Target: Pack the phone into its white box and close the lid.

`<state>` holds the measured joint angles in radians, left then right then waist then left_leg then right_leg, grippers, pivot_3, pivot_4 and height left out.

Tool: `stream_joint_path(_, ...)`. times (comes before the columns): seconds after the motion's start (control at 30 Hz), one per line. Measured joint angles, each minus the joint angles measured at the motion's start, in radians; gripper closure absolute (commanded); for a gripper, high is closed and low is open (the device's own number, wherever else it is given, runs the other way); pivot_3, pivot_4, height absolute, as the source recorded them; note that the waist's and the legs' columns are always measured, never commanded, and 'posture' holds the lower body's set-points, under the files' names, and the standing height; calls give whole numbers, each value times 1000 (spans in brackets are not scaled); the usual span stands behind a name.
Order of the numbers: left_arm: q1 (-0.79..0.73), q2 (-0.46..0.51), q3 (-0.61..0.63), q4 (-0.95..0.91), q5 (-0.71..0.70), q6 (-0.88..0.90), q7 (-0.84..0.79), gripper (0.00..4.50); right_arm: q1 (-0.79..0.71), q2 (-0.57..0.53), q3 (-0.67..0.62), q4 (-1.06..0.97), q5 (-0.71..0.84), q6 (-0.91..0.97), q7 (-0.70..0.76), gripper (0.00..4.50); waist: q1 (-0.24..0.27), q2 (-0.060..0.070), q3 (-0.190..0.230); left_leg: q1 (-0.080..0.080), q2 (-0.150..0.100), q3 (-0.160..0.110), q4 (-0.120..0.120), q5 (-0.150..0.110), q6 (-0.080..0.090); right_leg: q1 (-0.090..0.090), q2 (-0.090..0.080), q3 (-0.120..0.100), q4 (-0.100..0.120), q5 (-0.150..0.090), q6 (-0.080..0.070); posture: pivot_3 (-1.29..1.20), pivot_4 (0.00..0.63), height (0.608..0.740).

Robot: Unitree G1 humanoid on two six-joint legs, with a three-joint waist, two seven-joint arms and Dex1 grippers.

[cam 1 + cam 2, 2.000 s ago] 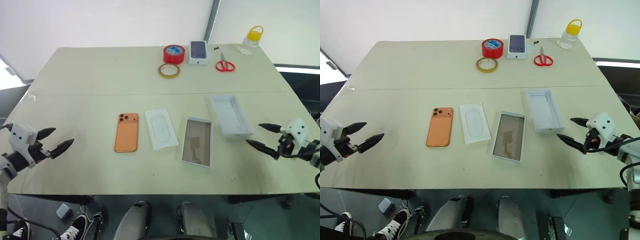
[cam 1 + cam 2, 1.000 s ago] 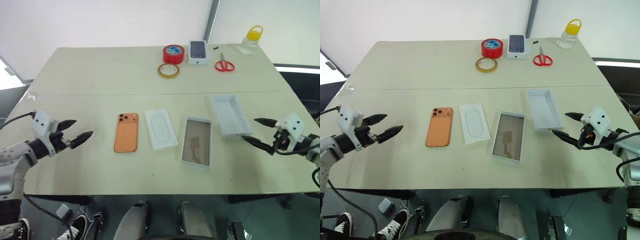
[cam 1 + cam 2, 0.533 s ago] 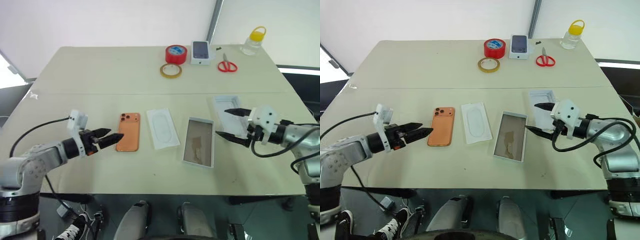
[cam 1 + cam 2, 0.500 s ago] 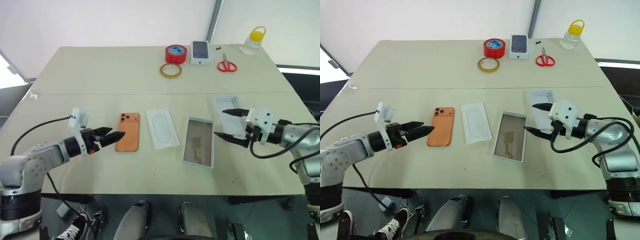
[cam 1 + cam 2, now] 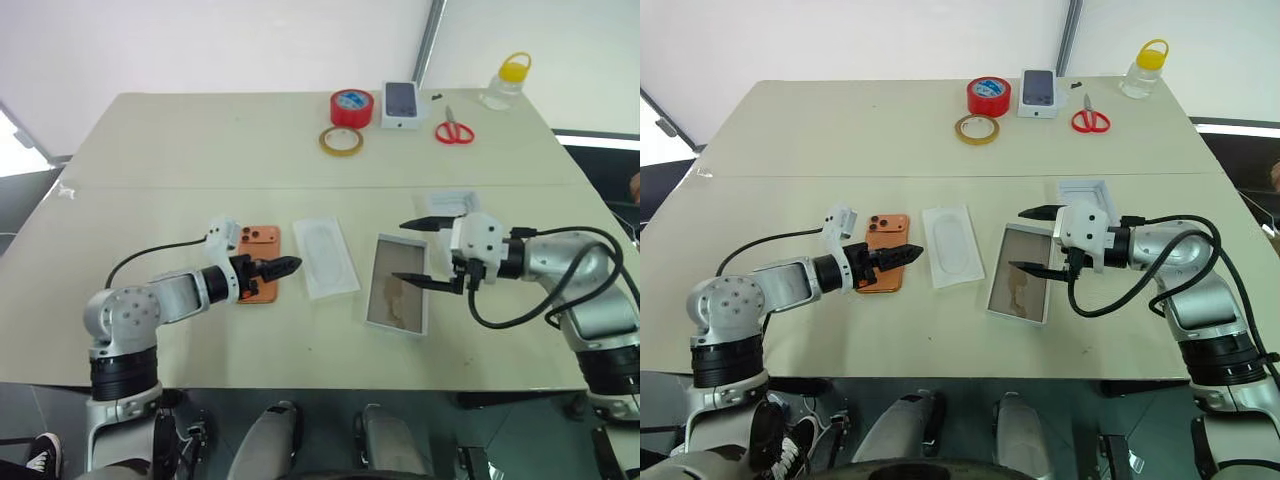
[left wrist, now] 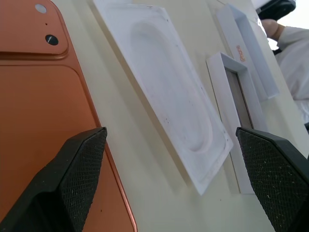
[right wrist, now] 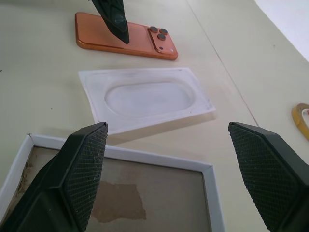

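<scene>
the phone [image 5: 259, 272] lies at nine o'clock of the white box [image 5: 397, 283]; the left gripper [image 5: 281, 269], jaws wide, should straddle its long edges squarely before closing.

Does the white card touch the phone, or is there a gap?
Apart. In the right wrist view a strip of bare table separates the card from the phone; the left eye view shows the same gap.

— What moved?
— Both arms swung inward: the left gripper [image 5: 283, 267] now hangs over the phone [image 5: 262, 240], the right gripper [image 5: 418, 253] over the white box [image 5: 382, 312].
</scene>
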<state>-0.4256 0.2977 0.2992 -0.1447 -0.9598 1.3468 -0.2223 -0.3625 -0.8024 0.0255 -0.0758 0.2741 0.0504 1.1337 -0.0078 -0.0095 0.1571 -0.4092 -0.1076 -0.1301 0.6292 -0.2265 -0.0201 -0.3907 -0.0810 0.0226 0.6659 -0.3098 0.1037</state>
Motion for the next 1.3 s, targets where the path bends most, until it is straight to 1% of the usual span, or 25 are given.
stream_joint_path(0.2, -66, -88, 12, 80, 5, 20, 82, 0, 21, 0, 0, 0, -17, -7, -20, 334, -5, 0, 0, 0, 0, 0, 0, 0, 0, 0, 1, 0, 1, 0, 0, 0, 150, 740)
stream_joint_path(0.3, -94, -137, 51, 125, -11, 61, 123, 0, 25, 3, 0, 0, -22, -14, -34, 334, -5, 0, 0, 0, 0, 0, 0, 0, 0, 0, 1, 0, 1, 0, 0, 0, 150, 740)
stream_joint_path(0.47, -111, -158, 66, 150, -3, 71, 149, 0, 38, 5, 0, 0, -27, -17, -49, 334, -4, 0, 0, 0, 0, 0, 1, 1, -1, 0, 1, 0, 1, 0, 0, 0, 150, 740)
stream_joint_path(0.57, -120, -158, 64, 155, 13, 79, 153, 775, 41, 5, 0, -1, -31, -19, -54, 283, -4, 0, 0, 1, 0, 0, 1, 0, -1, 1, 1, 0, 1, 0, 0, 0, 150, 740)
stream_joint_path(0.67, -114, -161, 66, 163, 26, 94, 163, 2340, 44, 5, 0, -1, -34, -21, -60, 283, -3, 0, 0, 0, 0, 0, 0, 1, -1, 0, 1, 0, 1, 0, 0, 0, 150, 740)
stream_joint_path(0.77, -97, -174, 66, 163, 36, 112, 166, 3772, 49, 5, 0, -5, -34, -21, -65, 283, -2, 0, 0, 0, 0, 0, 1, 1, -1, 1, 1, 0, 1, 0, 0, 0, 150, 740)
stream_joint_path(0.8, -95, -176, 66, 159, 36, 115, 165, 4223, 53, 5, 0, -7, -34, -21, -66, 283, -2, -1, 0, 0, 0, 0, 1, 1, -1, 0, 1, 0, 1, 0, 0, 0, 150, 740)
stream_joint_path(0.83, -98, -179, 66, 150, 35, 119, 164, 4405, 56, 5, 0, -8, -34, -21, -66, 283, -2, 0, 0, 1, 0, 0, 1, 1, -1, 1, 1, 0, 1, 0, 0, 0, 150, 740)
stream_joint_path(1.0, -99, -180, 68, 145, 46, 130, 163, 4405, 89, 4, -1, -21, -34, -25, -67, 283, -3, 0, 0, 1, 0, 0, 1, 1, -1, 1, 1, 0, 1, 0, 0, 0, 150, 740)
stream_joint_path(1.1, -102, -181, 73, 144, 50, 132, 164, 4405, 130, 4, 0, -79, -15, -5, -62, 283, -3, -1, 0, 1, 0, 0, 0, 1, -1, 1, 1, 0, 1, 0, 0, 0, 150, 740)
stream_joint_path(1.23, -122, -200, 159, 161, 34, 141, 180, 4405, 218, 5, 25, -198, 30, 80, -46, 283, -4, -2, 1, 0, 0, 0, 1, 0, -1, 0, 1, 0, 1, 0, 0, 0, 150, 740)
stream_joint_path(1.3, -131, -189, 163, 151, 33, 140, 175, 4405, 237, 5, 47, -240, 47, 126, -44, 283, -4, -2, 1, 0, 0, 0, 1, 0, -1, 1, 1, 0, 1, 0, 0, 0, 150, 740)
